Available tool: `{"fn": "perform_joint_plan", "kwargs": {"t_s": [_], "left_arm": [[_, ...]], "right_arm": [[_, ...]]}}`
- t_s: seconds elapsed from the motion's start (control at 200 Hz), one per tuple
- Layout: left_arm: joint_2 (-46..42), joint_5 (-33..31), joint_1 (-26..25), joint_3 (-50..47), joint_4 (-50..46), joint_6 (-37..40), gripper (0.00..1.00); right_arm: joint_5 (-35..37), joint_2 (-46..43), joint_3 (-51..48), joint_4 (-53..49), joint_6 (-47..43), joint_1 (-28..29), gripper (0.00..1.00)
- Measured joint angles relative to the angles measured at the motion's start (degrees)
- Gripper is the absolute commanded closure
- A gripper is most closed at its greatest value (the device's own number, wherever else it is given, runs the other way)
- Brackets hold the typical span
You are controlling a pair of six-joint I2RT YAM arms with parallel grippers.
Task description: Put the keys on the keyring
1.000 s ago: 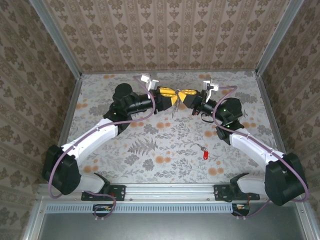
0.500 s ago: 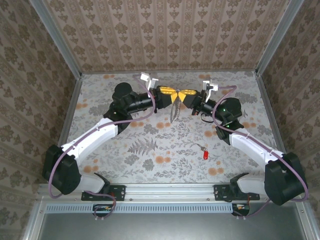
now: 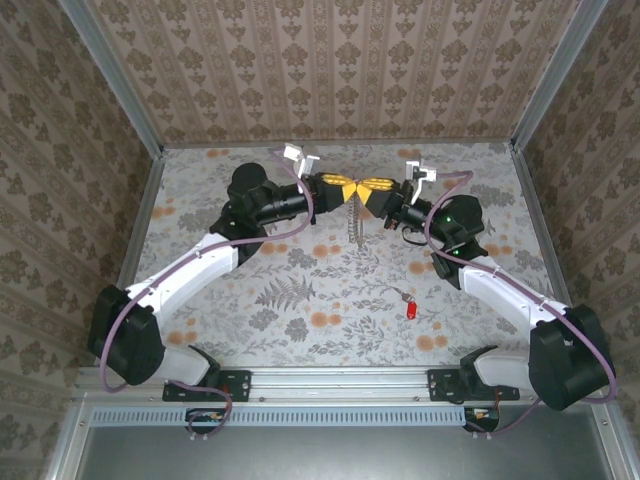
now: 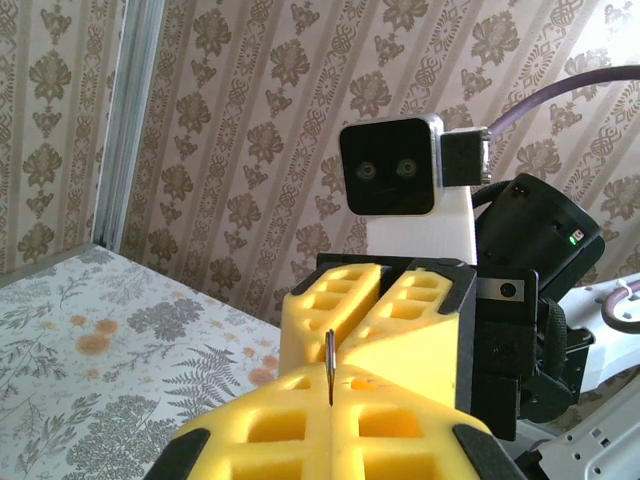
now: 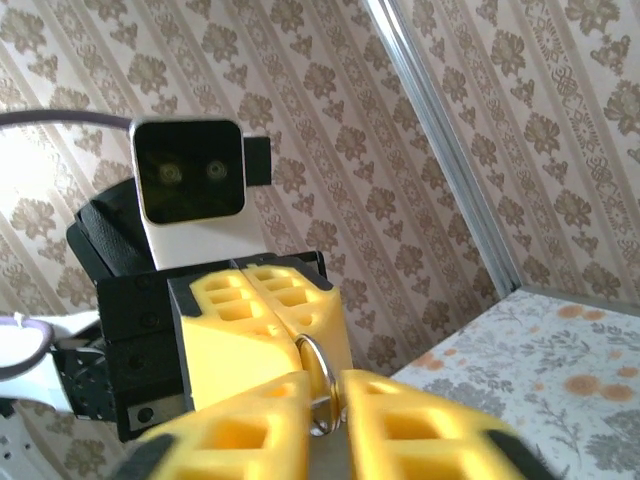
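Note:
My two grippers meet tip to tip above the far middle of the table. The left gripper (image 3: 349, 188) (image 4: 330, 392) is shut on the keyring (image 4: 329, 362), a thin metal ring seen edge-on between its yellow fingers. A slim part of the keyring (image 3: 352, 216) hangs down below the tips. The right gripper (image 3: 367, 187) (image 5: 325, 400) stands slightly open, with the keyring (image 5: 322, 372) in the gap between its fingers. One of the keys (image 3: 407, 304), silvery with a red end, lies on the table in front of the right arm.
Patterned walls close in the table (image 3: 300, 300) on three sides, with a metal rail along the near edge. Purple cables (image 3: 285, 232) loop along both arms. The floral surface around the key is free.
The left gripper has closed on the keyring. The right gripper's jaws have parted a little. The hanging part has shifted slightly right.

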Motion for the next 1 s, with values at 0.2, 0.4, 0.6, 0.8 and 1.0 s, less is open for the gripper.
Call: {"fn": "perform_joint_plan", "kwargs": {"t_s": [0.2,0.4,0.6,0.8,1.0], "left_arm": [[0.2,1.1,0.0,1.4,-2.7,2.4,1.0],[0.2,3.5,0.9,6.3,-14.2,10.0,1.0],[0.2,6.4,1.2,14.6,-30.3,20.7,1.0],[0.8,9.5,1.2,20.2,-42.6,28.9,1.0],[3.1,11.5,1.2,22.1,-49.5,32.8,1.0]], "right_arm": [[-0.1,-3.3,-1.0,-4.7,-1.0,-1.8,0.56],[-0.1,-10.4,-3.5,-11.0,-3.5,-4.4,0.53],[-2.3,-12.9,-3.3,-17.9,-6.8,-4.9,0.53],[-7.0,-12.7,0.1,-24.5,-10.1,-4.9,0.54],[-10.4,-11.6,3.4,-27.7,-12.7,-4.2,0.55]]}}
